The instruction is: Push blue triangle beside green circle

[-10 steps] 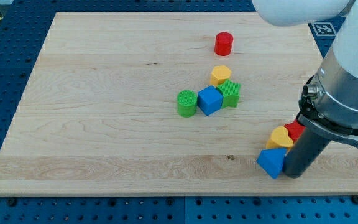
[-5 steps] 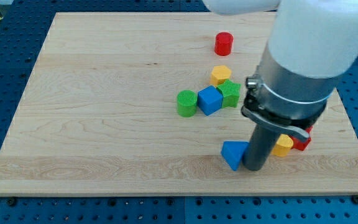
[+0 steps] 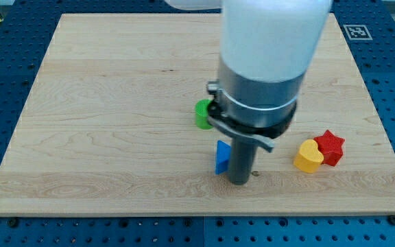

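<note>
Leftward-shifted blue triangle (image 3: 221, 157) touching my tip (image 3: 239, 182)

A light wooden desk (image 3: 115, 103) with visible grain fills most of the view, resting on a blue perforated base (image 3: 5, 68) that shows around its edges. Toward the view's right, near the desk's lower half, a yellow heart-shaped block (image 3: 308, 156) sits touching a red star-shaped block (image 3: 330, 146), the star just to the heart's right and slightly higher.
</note>
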Tool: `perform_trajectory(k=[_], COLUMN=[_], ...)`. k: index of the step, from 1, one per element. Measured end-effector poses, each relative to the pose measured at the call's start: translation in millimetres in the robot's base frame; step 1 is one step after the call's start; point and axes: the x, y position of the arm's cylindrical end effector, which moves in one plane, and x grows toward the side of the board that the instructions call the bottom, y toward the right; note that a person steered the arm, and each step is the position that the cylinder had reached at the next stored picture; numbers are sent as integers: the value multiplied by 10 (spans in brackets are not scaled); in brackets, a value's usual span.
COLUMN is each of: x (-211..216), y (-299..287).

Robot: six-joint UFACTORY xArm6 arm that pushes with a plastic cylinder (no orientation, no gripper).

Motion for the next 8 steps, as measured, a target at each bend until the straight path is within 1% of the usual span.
perform_trajectory(k=[1,2,3,4,6,7,8], x=[-2,-72,-222,-252,-272,-285,-285], y=[82,-128,-216,-252,-668,-564,-261])
